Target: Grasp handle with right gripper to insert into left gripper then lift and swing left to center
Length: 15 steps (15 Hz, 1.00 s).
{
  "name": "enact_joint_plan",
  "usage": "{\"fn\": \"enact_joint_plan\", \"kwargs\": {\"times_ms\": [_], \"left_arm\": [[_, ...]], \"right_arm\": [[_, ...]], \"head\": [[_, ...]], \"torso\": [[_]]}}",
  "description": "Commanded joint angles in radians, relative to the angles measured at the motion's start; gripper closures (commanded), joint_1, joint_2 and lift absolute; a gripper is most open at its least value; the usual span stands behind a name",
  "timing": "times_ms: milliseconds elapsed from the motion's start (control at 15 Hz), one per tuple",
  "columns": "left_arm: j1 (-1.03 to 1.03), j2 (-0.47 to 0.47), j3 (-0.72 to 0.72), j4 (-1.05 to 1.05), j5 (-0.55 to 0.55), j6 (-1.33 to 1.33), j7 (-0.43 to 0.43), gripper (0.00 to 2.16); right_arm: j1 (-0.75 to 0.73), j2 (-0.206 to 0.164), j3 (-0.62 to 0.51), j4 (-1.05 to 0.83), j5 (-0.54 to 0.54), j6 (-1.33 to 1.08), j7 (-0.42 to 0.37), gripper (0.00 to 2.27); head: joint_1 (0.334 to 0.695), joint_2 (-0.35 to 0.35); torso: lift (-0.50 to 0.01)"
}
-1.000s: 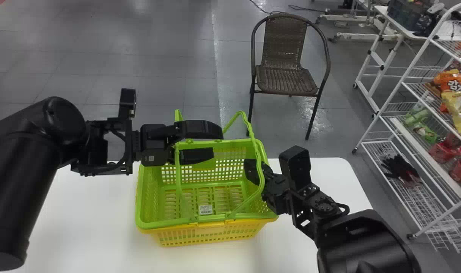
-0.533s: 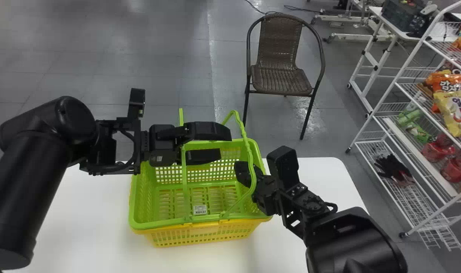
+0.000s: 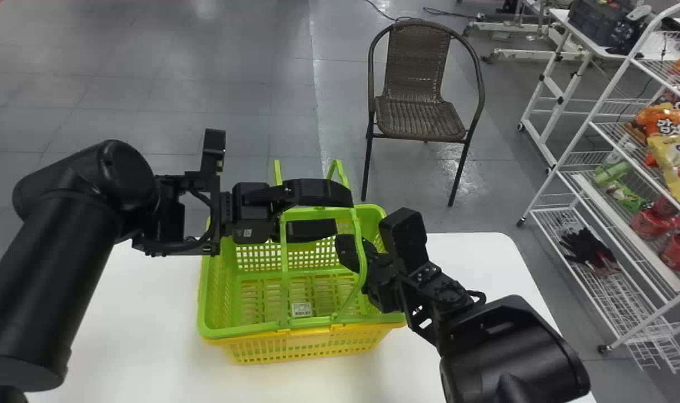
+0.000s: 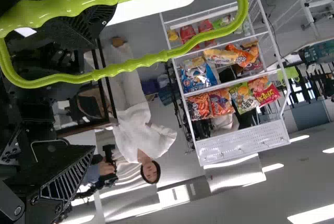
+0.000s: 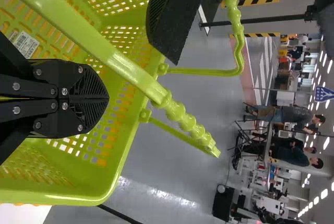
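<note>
Grippers have drawn nearer each other: right gripper (image 3: 342,249) shifted left with the right-hand handle (image 3: 361,263), left gripper (image 3: 344,212) shifted right. Green basket (image 3: 215,331) sits atop yellow basket (image 3: 312,347) on white table (image 3: 132,336). Right jaws closed together; left jaws apart, handle probably at their tips. Chair (image 3: 421,117) beyond.

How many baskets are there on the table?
2: the green one is on top, and the yellow one is right under it. Another could be hidden inside the stack.
</note>
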Motion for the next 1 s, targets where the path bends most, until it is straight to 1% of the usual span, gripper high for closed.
{"fn": "enact_joint_plan", "kwargs": {"times_ms": [0, 267, 933], "left_arm": [[-0.002, -0.013, -0.008, 0.015, -0.004, -0.017, 0.003, 0.14], [-0.011, -0.037, -0.014, 0.026, -0.022, -0.032, 0.004, 0.14], [-0.02, -0.039, 0.0, 0.026, -0.001, -0.017, 0.003, 0.14]], "right_arm": [[-0.007, 0.005, 0.007, 0.003, 0.001, 0.01, -0.005, 2.25], [-0.013, 0.008, 0.026, 0.004, 0.004, 0.025, -0.011, 2.25], [-0.018, 0.009, 0.047, 0.006, 0.014, 0.049, -0.011, 2.25]], "head": [[0.695, -0.113], [0.695, -0.119], [0.695, -0.115]], "torso": [[0.0], [0.0], [0.0]]}}
